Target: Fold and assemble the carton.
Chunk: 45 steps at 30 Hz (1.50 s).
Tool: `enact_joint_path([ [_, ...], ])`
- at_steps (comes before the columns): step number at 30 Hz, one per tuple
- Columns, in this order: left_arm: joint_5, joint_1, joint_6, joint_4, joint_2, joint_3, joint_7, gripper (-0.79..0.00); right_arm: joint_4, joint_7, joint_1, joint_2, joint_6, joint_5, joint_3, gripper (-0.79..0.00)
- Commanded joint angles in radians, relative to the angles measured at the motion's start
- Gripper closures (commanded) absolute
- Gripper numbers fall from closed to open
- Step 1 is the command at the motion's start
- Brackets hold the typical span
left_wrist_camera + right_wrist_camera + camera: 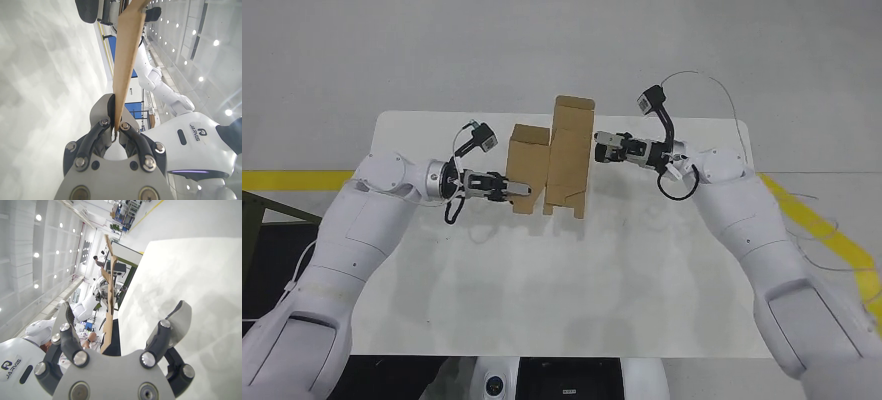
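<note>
The flat brown carton [554, 158] is held up above the white table [442, 290], near its far middle. My left gripper [520, 189] is at the carton's near left edge, shut on the cardboard [126, 62], which runs edge-on between its two pads. My right gripper [600, 150] stands at the carton's right edge with its fingers [66, 313] spread wide open. The carton's thin edge [109, 313] is still just ahead of their tips, touching neither pad.
The table's right edge [747, 170] and a yellow floor line [812, 215] lie past my right arm. A thin cable [712, 85] loops above the right wrist. The near half of the table is bare.
</note>
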Motion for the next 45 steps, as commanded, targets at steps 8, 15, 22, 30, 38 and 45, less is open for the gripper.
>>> enact_joint_path([
  [8,-0.015,0.059,0.081,-0.098,0.029,0.000,-0.080,0.000,-0.129,0.078,-0.046,0.070,0.077,-0.073,0.052,-0.785],
  [15,-0.009,0.077,0.081,-0.148,0.046,0.036,-0.080,0.000,-0.260,0.100,-0.112,0.110,0.098,-0.064,0.052,-0.785],
  [22,-0.029,0.073,0.081,-0.173,0.051,0.074,-0.080,0.000,-0.324,0.130,-0.142,0.132,0.128,-0.033,0.017,-0.785],
  [30,-0.023,0.067,0.077,-0.179,0.059,0.102,-0.076,0.000,-0.366,0.156,-0.150,0.155,0.154,-0.006,-0.009,-0.342],
  [38,-0.033,0.059,0.076,-0.181,0.068,0.114,-0.075,0.000,-0.383,0.171,-0.153,0.171,0.169,0.035,-0.037,-0.092],
  [45,-0.056,0.055,0.071,-0.177,0.075,0.113,-0.070,0.000,-0.376,0.172,-0.143,0.179,0.171,0.063,-0.054,0.000],
])
